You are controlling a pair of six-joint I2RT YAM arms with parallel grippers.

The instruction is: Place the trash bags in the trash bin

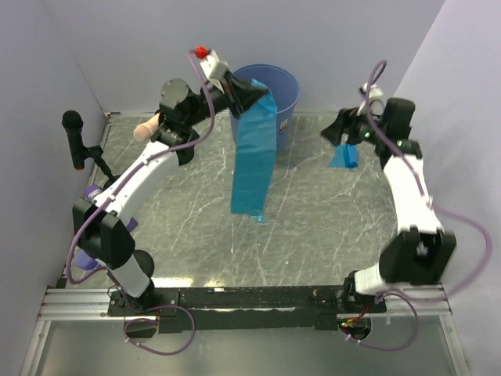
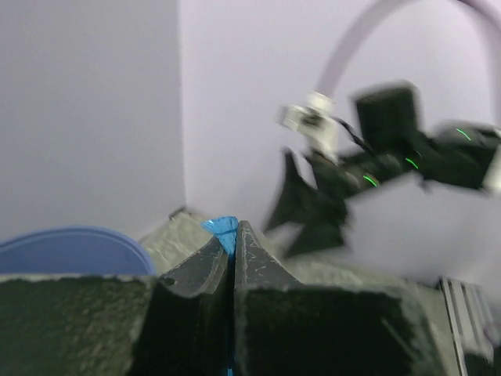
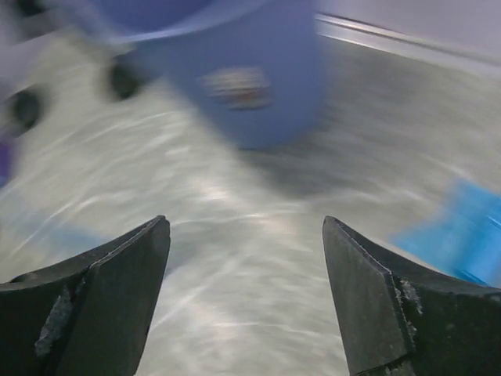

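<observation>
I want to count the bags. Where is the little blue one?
In the top view the little trash bag is on the right, just under the open right gripper and to the right of the trash bin.

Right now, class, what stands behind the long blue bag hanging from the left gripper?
The trash bin stands behind the trash bag, held by the left gripper. The bag hides part of the bin's front wall.

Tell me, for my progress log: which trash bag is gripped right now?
The long unfolded bag, hanging from the shut left gripper by the trash bin; the small folded bag sits loose beside the open right gripper.
</observation>
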